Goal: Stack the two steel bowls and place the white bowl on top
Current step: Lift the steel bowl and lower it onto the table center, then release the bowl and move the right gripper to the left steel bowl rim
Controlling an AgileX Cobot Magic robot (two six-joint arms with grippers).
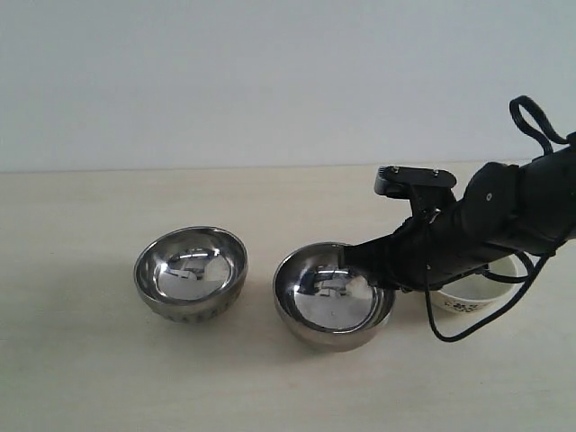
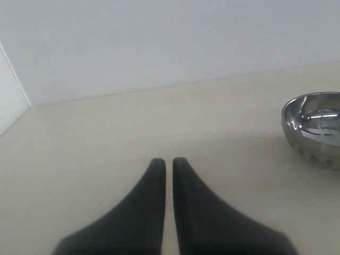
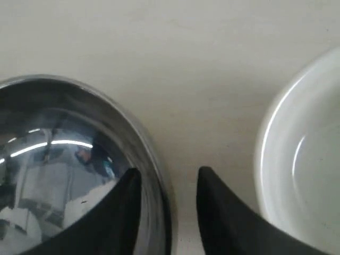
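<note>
The right arm (image 1: 504, 220) hides most of the white bowl (image 1: 468, 301); its dark pattern is too small to read. The left wrist view's edge cuts the ribbed steel bowl (image 2: 313, 127).

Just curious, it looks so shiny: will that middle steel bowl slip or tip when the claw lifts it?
Likely slippery: the steel bowl is mirror-smooth, and the claw straddles only its thin rim. Held at one edge, it would probably hang tilted. Its rounded base may rock if nudged.

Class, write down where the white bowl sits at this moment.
In the exterior view the white bowl sits on the table at the right, partly hidden behind the right arm, just right of the right-hand steel bowl.
</note>
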